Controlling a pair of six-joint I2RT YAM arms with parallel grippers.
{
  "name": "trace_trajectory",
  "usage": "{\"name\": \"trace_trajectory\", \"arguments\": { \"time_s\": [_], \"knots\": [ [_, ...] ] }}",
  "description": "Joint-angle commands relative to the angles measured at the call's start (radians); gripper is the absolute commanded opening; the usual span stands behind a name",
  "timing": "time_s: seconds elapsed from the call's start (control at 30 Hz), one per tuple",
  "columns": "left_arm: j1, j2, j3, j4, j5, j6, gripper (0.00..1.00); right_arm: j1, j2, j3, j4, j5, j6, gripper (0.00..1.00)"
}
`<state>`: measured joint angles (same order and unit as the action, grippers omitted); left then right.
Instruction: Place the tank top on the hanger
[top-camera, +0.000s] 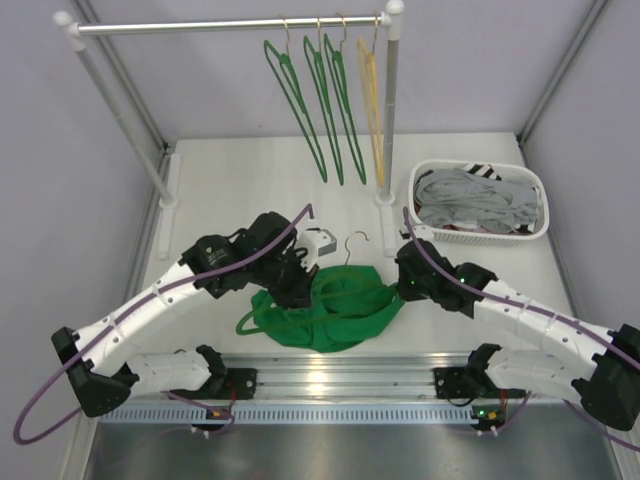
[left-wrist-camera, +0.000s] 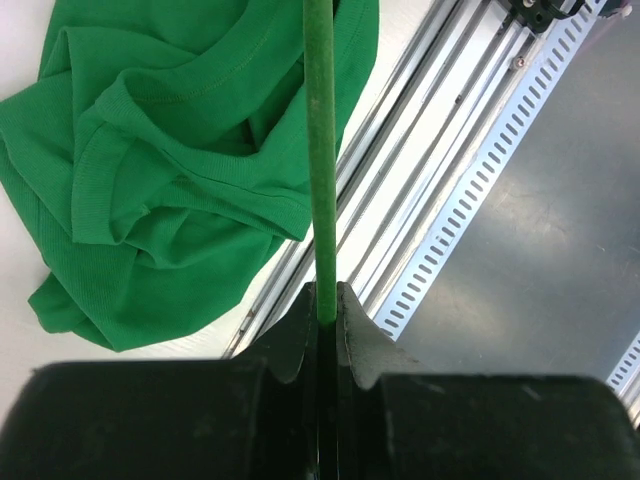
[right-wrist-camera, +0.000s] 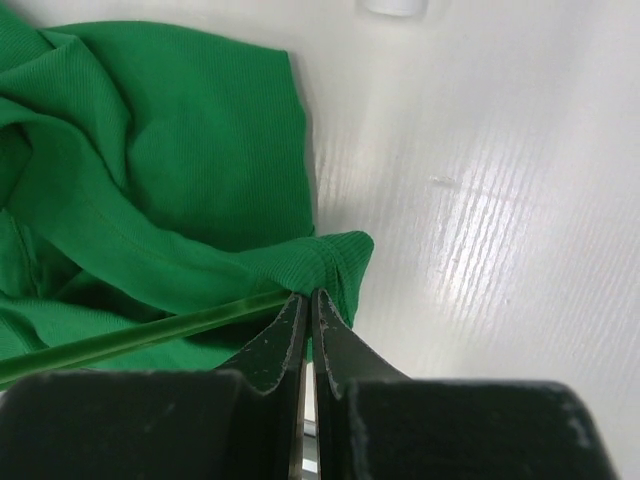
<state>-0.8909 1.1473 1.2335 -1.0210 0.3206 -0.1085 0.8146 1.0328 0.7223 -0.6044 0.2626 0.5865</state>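
Note:
The bright green tank top lies crumpled on the white table between my two grippers. The green hanger is held tilted over it, its metal hook sticking out at the back. My left gripper is at the tank top's left side. In the left wrist view it is shut on the hanger's thin green bar, with the tank top beside the bar. My right gripper is at the right edge. In the right wrist view it is shut on a ribbed hem of the tank top, with the hanger bar passing just left of the fingers.
A rail at the back holds three green hangers and a yellow hanger. A white basket of grey striped clothes stands at the back right. Rack posts stand behind. A metal rail runs along the near edge.

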Motion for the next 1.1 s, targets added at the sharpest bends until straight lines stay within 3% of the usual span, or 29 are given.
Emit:
{"name": "trace_trajectory", "arguments": {
  "time_s": [0.0, 0.47, 1.07],
  "knots": [
    [-0.002, -0.050, -0.006, 0.070, 0.021, 0.006, 0.00, -0.011, 0.012, 0.075, -0.023, 0.032, -0.022, 0.00],
    [-0.002, -0.075, -0.101, 0.265, 0.057, -0.022, 0.00, -0.011, 0.013, 0.201, -0.063, 0.003, -0.042, 0.00],
    [-0.002, -0.109, -0.319, 0.663, 0.026, -0.057, 0.00, 0.006, -0.019, 0.279, -0.107, -0.019, -0.016, 0.00]
  ]
}}
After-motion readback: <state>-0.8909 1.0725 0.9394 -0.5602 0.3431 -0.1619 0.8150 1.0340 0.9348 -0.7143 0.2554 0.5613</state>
